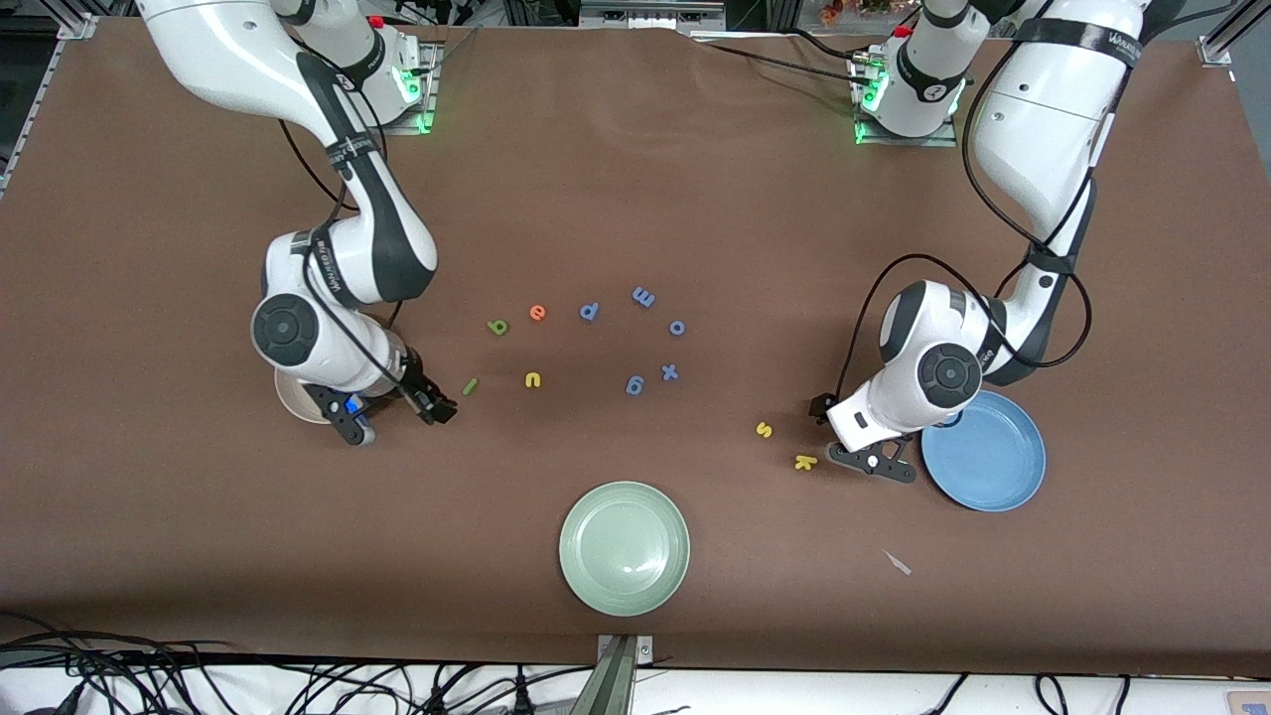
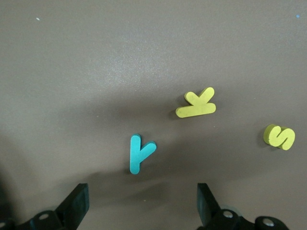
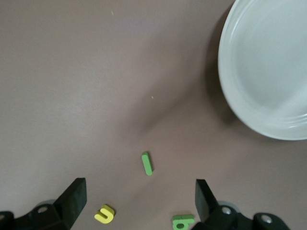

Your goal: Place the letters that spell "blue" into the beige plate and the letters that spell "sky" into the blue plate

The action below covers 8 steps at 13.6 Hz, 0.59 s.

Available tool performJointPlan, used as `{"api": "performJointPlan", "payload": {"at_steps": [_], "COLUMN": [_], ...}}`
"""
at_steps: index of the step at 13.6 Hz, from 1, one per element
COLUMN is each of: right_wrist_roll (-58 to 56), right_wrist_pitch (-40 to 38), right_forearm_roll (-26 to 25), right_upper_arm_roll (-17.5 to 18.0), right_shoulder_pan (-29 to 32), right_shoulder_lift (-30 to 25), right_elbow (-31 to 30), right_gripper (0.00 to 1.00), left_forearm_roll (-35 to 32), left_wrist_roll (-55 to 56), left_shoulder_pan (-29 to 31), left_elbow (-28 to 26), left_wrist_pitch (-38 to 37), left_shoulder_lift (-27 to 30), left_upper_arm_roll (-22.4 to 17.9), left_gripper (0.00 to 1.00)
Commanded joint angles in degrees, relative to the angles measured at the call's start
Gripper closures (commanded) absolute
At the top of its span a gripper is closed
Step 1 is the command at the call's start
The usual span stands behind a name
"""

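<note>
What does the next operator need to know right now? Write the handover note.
Left claw: open, empty, over the tiny teal-green foam "y", beside the sky-blue round plate.
Right claw: open, empty, over the thin green foam "l" bar, next to the cream-beige round plate.
Yellow foam "s" and yellow foam "k" lie on the table by the left claw.
Green foam "b", orange foam "e", yellow foam "u" lie mid-table.
Done: nothing plated, as far as visible.
Left: all twelve letters.
</note>
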State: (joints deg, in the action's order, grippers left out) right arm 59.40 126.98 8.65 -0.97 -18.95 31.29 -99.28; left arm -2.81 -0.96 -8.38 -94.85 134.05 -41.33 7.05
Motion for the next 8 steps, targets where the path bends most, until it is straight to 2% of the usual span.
{"api": "performJointPlan", "payload": {"at_steps": [1, 5, 7, 8], "right_wrist_roll": [0.9, 0.5, 0.4, 0.3], "right_wrist_pitch": [5.2, 7.0, 8.9, 9.3], "right_forearm_roll": [0.8, 0.8, 0.8, 0.8], "right_upper_arm_roll": [0.7, 0.9, 1.7, 1.9], "right_shoulder_pan": [-0.1, -1.1, -1.2, -1.2], "right_shoulder_lift": [-1.4, 1.3, 2.7, 3.2], "right_elbow": [-5.6, -6.1, -6.1, -6.1], "right_gripper": [0.0, 0.0, 0.0, 0.0], "left_forearm_roll": [0.3, 0.3, 0.2, 0.3], "left_wrist_roll": [-1.3, -1.4, -2.0, -4.7], "left_shoulder_pan": [-0.2, -0.2, -0.2, -0.2], "left_elbow": [0.7, 1.1, 1.2, 1.2], "left_wrist_pitch": [3.3, 4.8, 4.9, 4.9], "left_shoulder_lift": [-1.4, -2.7, -2.7, -2.7], "left_upper_arm_roll": [-0.2, -0.2, -0.2, -0.3], "left_gripper": [0.01, 0.03, 0.16, 0.28]}}
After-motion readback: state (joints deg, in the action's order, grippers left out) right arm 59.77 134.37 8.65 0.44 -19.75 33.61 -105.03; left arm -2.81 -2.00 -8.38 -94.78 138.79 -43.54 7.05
